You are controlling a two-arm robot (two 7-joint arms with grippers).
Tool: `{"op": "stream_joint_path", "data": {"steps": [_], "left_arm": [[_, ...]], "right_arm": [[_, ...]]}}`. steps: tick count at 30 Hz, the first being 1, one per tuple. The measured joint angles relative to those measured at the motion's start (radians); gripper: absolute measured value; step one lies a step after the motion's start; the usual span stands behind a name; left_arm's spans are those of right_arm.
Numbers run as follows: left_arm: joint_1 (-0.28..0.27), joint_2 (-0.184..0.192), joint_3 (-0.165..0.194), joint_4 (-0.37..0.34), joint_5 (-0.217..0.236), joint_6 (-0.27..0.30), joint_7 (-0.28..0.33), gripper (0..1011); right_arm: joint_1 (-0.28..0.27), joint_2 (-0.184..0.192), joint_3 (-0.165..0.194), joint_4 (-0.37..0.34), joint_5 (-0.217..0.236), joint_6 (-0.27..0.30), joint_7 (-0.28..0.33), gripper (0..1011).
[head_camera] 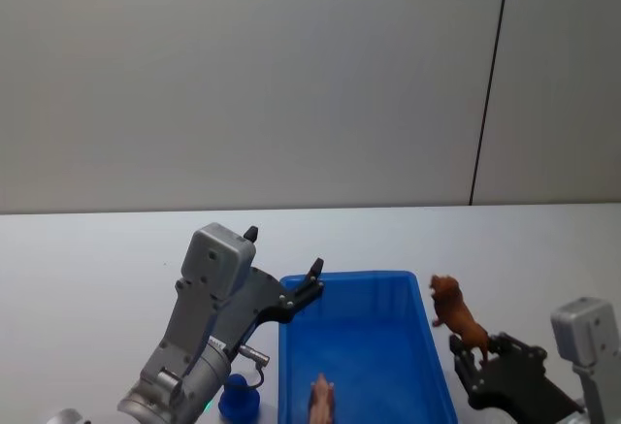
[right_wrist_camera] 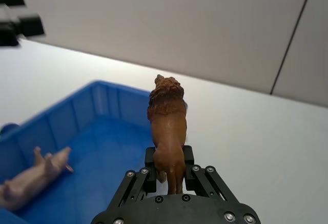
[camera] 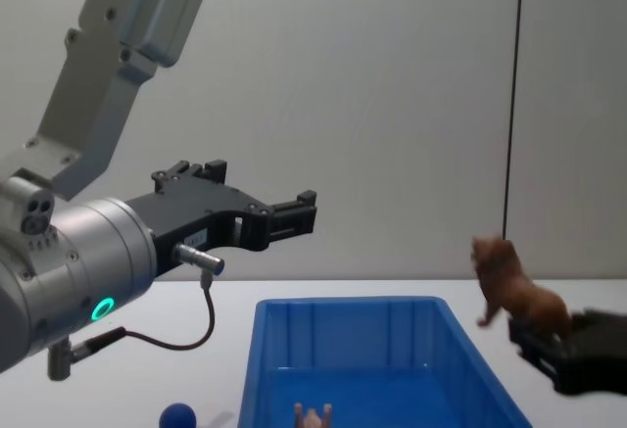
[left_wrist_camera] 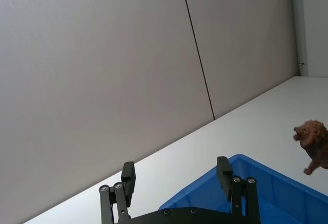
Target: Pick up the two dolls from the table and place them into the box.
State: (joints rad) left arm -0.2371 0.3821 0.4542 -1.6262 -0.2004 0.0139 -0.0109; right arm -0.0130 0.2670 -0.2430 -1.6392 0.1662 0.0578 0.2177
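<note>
Pink pig doll (head_camera: 321,400) lies on the floor of the blue box (head_camera: 417,346) at its 6 o'clock end; small blue ball (head_camera: 240,397) sits on the table (head_camera: 87,269) at the box's 8 o'clock. Right gripper (right_wrist_camera: 169,166) is clamped on the hind legs of the brown lion doll (head_camera: 454,313), held upright in the air just outside the box's 3 o'clock wall; left gripper (left_wrist_camera: 175,168) hangs over the box's 10 o'clock corner, fingers spread wide, holding nothing.
</note>
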Motion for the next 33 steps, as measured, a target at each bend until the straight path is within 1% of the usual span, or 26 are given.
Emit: {"op": "stream_joint_path", "data": {"steps": [7,9,13,15,16,18,19,20,21,23,25,26,28,31,33], "left_arm": [[0.000,0.000,0.000,0.000,0.000,0.000,0.000,1001],[0.000,0.000,0.000,0.000,0.000,0.000,0.000,1001],[0.000,0.000,0.000,0.000,0.000,0.000,0.000,1001],[0.000,0.000,0.000,0.000,0.000,0.000,0.000,1001],[0.000,0.000,0.000,0.000,0.000,0.000,0.000,1001],[0.000,0.000,0.000,0.000,0.000,0.000,0.000,1001],[0.000,0.000,0.000,0.000,0.000,0.000,0.000,1001],[0.000,0.000,0.000,0.000,0.000,0.000,0.000,1001],[0.000,0.000,0.000,0.000,0.000,0.000,0.000,1001],[0.000,0.000,0.000,0.000,0.000,0.000,0.000,1001],[0.000,0.000,0.000,0.000,0.000,0.000,0.000,1001],[0.000,0.000,0.000,0.000,0.000,0.000,0.000,1001],[0.000,0.000,0.000,0.000,0.000,0.000,0.000,1001],[0.000,0.000,0.000,0.000,0.000,0.000,0.000,1001],[0.000,0.000,0.000,0.000,0.000,0.000,0.000,1001]], "right_arm": [[0.025,-0.017,-0.011,-0.015,-0.006,-0.012,0.043,279],[0.033,-0.022,-0.014,-0.015,-0.008,-0.012,0.052,317],[0.054,-0.038,-0.023,-0.001,-0.015,-0.011,0.076,444],[0.062,-0.044,-0.025,0.009,-0.018,-0.011,0.083,488],[0.070,-0.049,-0.028,0.018,-0.020,-0.010,0.088,546],[0.077,-0.053,-0.030,0.028,-0.022,-0.009,0.092,589],[0.084,-0.058,-0.032,0.037,-0.024,-0.008,0.095,628],[0.087,-0.060,-0.032,0.041,-0.025,-0.008,0.096,628],[0.092,-0.063,-0.033,0.048,-0.026,-0.007,0.097,690],[0.097,-0.066,-0.033,0.056,-0.027,-0.007,0.097,766],[0.100,-0.068,-0.034,0.062,-0.028,-0.007,0.096,798],[0.103,-0.069,-0.034,0.067,-0.029,-0.007,0.093,850],[0.105,-0.070,-0.033,0.070,-0.029,-0.007,0.088,892],[0.105,-0.070,-0.031,0.073,-0.029,-0.007,0.074,985],[0.103,-0.069,-0.028,0.073,-0.027,-0.007,0.059,1001]]}}
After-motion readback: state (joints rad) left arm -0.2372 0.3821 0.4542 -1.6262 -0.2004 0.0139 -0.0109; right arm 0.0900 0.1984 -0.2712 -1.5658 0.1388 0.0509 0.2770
